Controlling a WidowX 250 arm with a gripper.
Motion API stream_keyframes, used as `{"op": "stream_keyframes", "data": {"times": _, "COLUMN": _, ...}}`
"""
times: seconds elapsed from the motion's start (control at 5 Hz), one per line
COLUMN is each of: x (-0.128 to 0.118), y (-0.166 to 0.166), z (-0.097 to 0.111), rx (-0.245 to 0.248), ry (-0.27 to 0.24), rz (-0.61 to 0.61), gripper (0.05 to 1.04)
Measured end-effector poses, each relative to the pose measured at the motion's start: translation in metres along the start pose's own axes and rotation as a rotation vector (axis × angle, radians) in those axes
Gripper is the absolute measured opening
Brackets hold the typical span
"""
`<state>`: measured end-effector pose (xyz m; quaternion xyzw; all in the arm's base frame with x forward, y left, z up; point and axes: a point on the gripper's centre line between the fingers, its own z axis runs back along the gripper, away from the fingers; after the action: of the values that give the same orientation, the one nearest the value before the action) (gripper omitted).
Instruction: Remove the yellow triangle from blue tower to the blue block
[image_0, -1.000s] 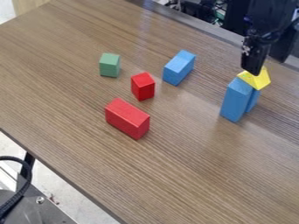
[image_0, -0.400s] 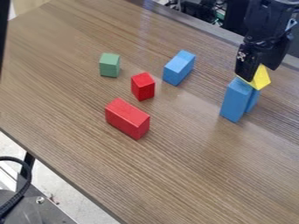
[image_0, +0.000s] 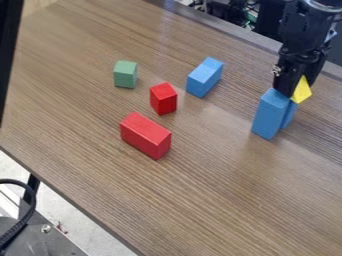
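The tool (image_0: 292, 88) is at the blue tower's (image_0: 268, 116) one o'clock, partly hiding the yellow triangle (image_0: 304, 90) atop it; its opening and any grip cannot be told. The blue block (image_0: 204, 78) lies toward ten o'clock from the tower.

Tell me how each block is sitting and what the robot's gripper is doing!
Blue tower: standing up tall
Yellow triangle: up at the tower's top, partly hidden
Gripper: down at the triangle
Blue block: lying flat
Big red block: lying on a long side
Small red block: on the table
Green block: on the table, touching nothing else
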<state>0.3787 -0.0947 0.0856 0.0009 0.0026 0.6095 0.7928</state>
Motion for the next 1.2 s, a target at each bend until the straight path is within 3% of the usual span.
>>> {"op": "stream_keyframes", "data": {"times": 0.2, "x": -0.001, "y": 0.001, "z": 0.018, "rx": -0.036, "ry": 0.02, "rz": -0.01, "gripper": 0.559}}
{"op": "stream_keyframes", "data": {"times": 0.4, "x": 0.019, "y": 0.002, "z": 0.045, "rx": -0.104, "ry": 0.017, "rz": 0.038, "gripper": 0.559}}
{"op": "stream_keyframes", "data": {"times": 0.6, "x": 0.05, "y": 0.011, "z": 0.051, "rx": -0.123, "ry": -0.011, "rz": 0.105, "gripper": 0.559}}
{"op": "stream_keyframes", "data": {"times": 1.0, "x": 0.101, "y": 0.032, "z": 0.03, "rx": -0.106, "ry": -0.095, "rz": 0.233, "gripper": 0.559}}
{"op": "stream_keyframes", "data": {"times": 1.2, "x": 0.109, "y": 0.034, "z": 0.025, "rx": -0.107, "ry": -0.121, "rz": 0.237, "gripper": 0.559}}
